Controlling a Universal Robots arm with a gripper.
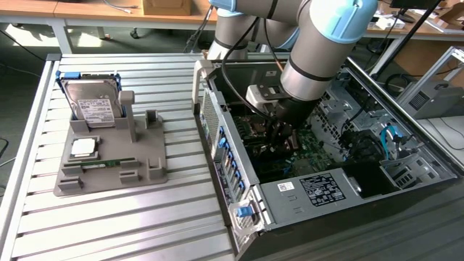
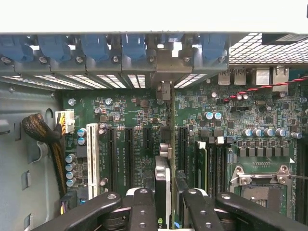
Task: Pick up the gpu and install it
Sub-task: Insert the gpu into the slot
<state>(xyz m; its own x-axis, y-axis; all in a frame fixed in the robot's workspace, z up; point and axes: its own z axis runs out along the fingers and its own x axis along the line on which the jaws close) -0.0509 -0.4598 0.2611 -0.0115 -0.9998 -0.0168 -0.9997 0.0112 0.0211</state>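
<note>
1. One pincer point(image 2: 166, 202) is inside the open computer case point(image 1: 239, 179), its two black fingers point(image 2: 144, 207) part closed on the gpu point(image 2: 172, 144), which it holds edge-on.
2. The gpu stands upright over the green motherboard point(image 2: 231, 120), among the long black expansion slots point(image 2: 129, 154); its silvery bracket end point(image 2: 163, 67) reaches the rear slot openings with blue latches point(image 2: 94, 45). I cannot tell whether the card is fully seated.
3. In the exterior view the arm point(image 1: 319, 49) reaches down into the case and hides the card.
4. Worktop point(image 1: 130, 217): slatted metal. On the exterior view's left sits a grey fixture point(image 1: 145, 168) carrying a hard drive point(image 1: 94, 106) upright, a processor chip point(image 1: 83, 147) and a green memory stick point(image 1: 108, 162).
5. Room: wooden desks point(image 1: 94, 11) behind, a cardboard box point(image 1: 167, 6) on one.
</note>
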